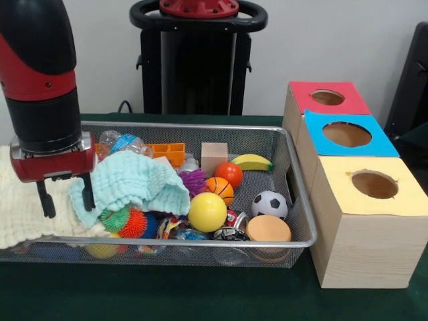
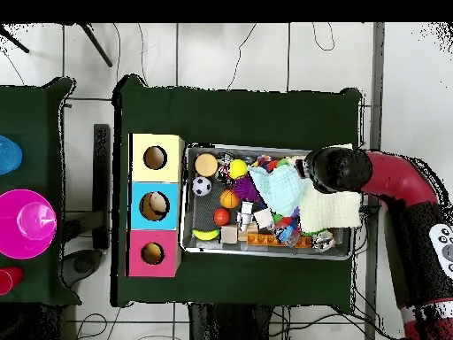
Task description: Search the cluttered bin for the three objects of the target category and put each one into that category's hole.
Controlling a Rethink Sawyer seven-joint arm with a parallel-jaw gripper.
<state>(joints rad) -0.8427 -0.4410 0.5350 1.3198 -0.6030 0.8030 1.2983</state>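
**Spotter:** So, where was the claw just then?

**Operator:** I had the gripper (image 1: 66, 195) hanging over the end of the wire bin (image 1: 200, 126) farthest from the boxes. Its fingers were spread and there was nothing between them. They hung just in front of the cream cloth (image 1: 20, 207), which lay draped over that end rim, and the teal cloth (image 1: 137, 180) was heaped right beside them inside the bin.

**Spotter:** And which things were we after?

**Operator:** Honestly, I couldn't read the category from the frames. Going by where the claw hung, I took it for the cloths. I saw only those two, so a third may have been buried.

**Spotter:** How did you expect the teal one to handle?

**Operator:** Light, soft and limp, I reckoned. I meant to pinch a raised fold on top of the heap, not its flat edge. It could have trailed and dragged out the spiky toys (image 1: 127, 221) under it.

**Spotter:** And the hole?

**Operator:** The three boxes stood just outside the bin's opposite end, with the yellow box (image 1: 364, 227) nearest the camera. A loose cloth would have needed bunching to go through.
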